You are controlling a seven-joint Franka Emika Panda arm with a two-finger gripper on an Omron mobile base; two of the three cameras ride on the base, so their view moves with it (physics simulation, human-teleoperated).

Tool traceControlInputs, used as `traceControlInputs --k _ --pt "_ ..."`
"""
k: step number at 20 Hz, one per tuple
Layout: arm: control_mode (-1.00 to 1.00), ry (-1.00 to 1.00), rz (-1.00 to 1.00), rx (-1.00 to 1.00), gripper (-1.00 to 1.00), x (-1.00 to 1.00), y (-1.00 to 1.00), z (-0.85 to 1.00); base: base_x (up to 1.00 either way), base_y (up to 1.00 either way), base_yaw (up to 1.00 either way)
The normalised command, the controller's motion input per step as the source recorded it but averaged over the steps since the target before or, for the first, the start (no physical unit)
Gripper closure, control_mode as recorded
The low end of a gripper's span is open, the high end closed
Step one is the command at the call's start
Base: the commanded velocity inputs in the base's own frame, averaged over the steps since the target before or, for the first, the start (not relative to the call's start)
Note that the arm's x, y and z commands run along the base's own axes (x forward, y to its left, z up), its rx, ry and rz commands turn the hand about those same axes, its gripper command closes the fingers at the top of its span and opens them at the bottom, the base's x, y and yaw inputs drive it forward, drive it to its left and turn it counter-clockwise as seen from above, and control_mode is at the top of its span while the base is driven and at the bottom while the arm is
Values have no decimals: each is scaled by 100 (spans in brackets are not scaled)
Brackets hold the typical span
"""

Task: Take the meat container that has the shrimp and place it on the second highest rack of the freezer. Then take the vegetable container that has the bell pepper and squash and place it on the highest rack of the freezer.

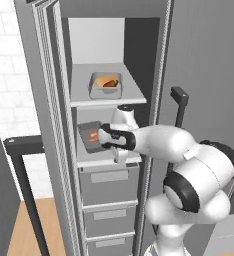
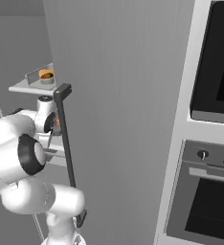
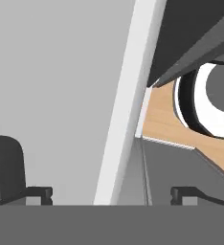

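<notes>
Inside the freezer (image 1: 109, 45), the vegetable container (image 1: 105, 85) with bell pepper (image 1: 110, 84) and squash (image 1: 102, 81) is seated on the highest rack (image 1: 131, 95). Below that rack, the shrimp (image 1: 92, 137) container (image 1: 86, 128) is seen beside the gripper (image 3: 111, 194), whose jaws are spread.

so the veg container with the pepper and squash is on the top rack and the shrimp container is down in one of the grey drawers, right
Not quite. In the left base view the vegetable container does sit on the highest rack, but the shrimp container rests on the second rack, above the closed grey drawers, with the robot's hand beside it.
</notes>
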Motion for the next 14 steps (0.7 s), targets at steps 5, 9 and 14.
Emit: traceControlInputs --k 5,9,14 --pt "-100 -1 2 0 -100 -100 -18 77 0 0 0" --pt "-100 2 0 0 -100 -100 -1 78 0 0 0" --pt "-100 -1 0 -2 -100 -100 -12 58 0 0 0"
